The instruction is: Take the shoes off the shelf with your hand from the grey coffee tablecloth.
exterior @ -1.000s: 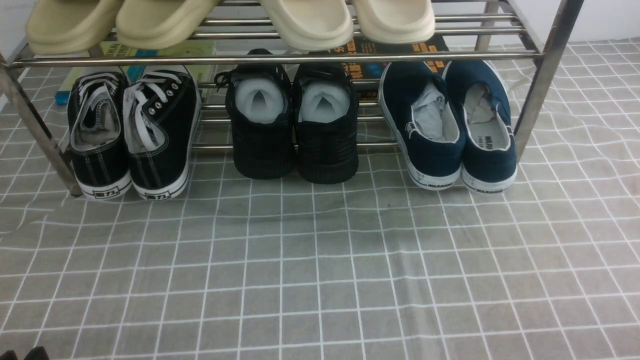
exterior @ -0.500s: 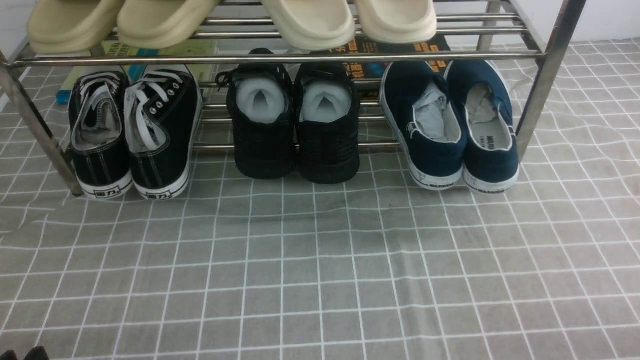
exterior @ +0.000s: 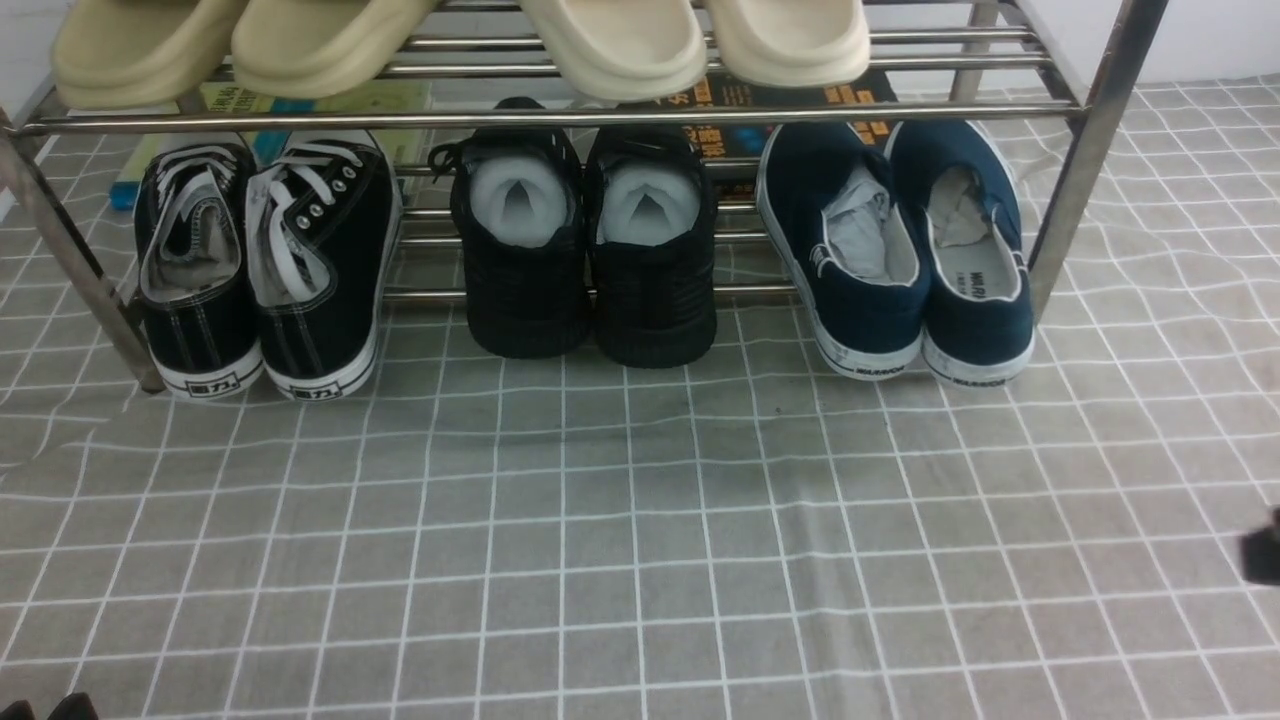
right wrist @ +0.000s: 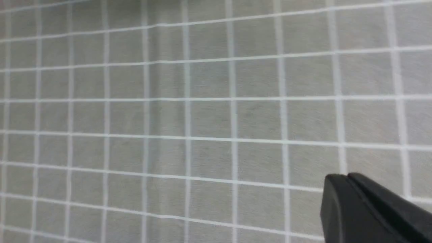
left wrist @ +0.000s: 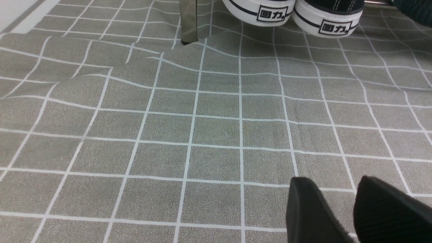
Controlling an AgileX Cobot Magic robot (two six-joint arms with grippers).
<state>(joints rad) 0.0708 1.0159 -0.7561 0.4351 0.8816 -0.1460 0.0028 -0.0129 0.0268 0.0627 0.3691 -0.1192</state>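
Shoes (exterior: pixel 880 310): navy pair, heels outward, on the lower tier of the shelf (exterior: pixel 1085 170), right end, beside its leg; ahead and left of the right hand (right wrist: pixel 342 182), well apart; bare cloth (exterior: pixel 640 540) between; "WARRIOR" on heels and insole. Right hand: fingers pressed together, empty. Left hand (left wrist: pixel 334 189): fingers parted, empty; sneakers (left wrist: pixel 270 13) ahead, heels marked "回力".
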